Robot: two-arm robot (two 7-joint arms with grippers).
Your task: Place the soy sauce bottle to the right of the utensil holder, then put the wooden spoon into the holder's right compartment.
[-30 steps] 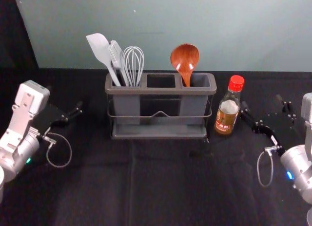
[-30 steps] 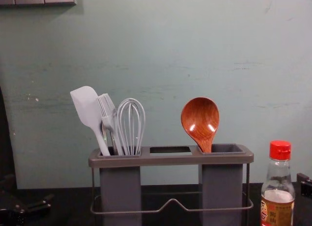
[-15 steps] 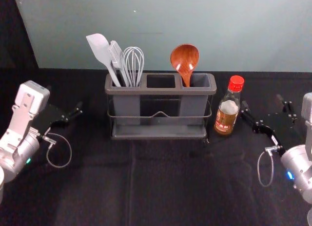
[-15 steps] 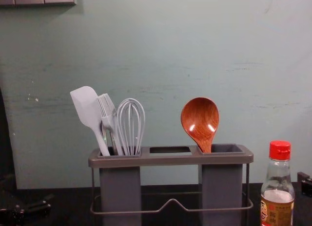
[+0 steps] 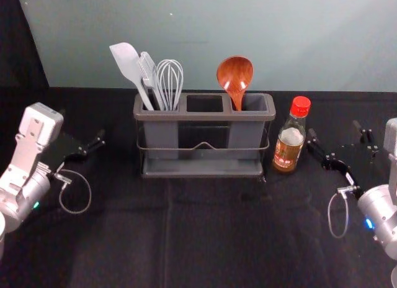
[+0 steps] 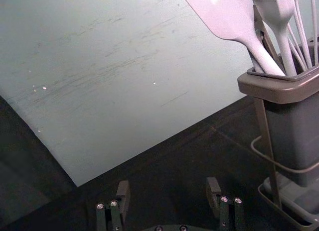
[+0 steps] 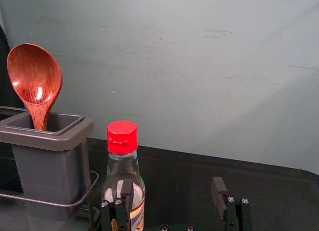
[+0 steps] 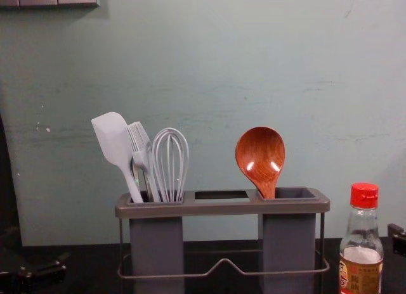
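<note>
The soy sauce bottle stands upright just right of the grey utensil holder. In the holder's right compartment rests the wooden spoon, bowl up. My right gripper is open to the right of the bottle; in the right wrist view, one finger of this gripper overlaps the bottle and the other is well apart from it. Left of the holder, my left gripper is parked; the left wrist view has this gripper open with nothing between its fingers.
A white spatula, a brush and a whisk stand in the holder's left compartment. A wire rail runs along the holder's front. Behind the dark table rises a pale wall.
</note>
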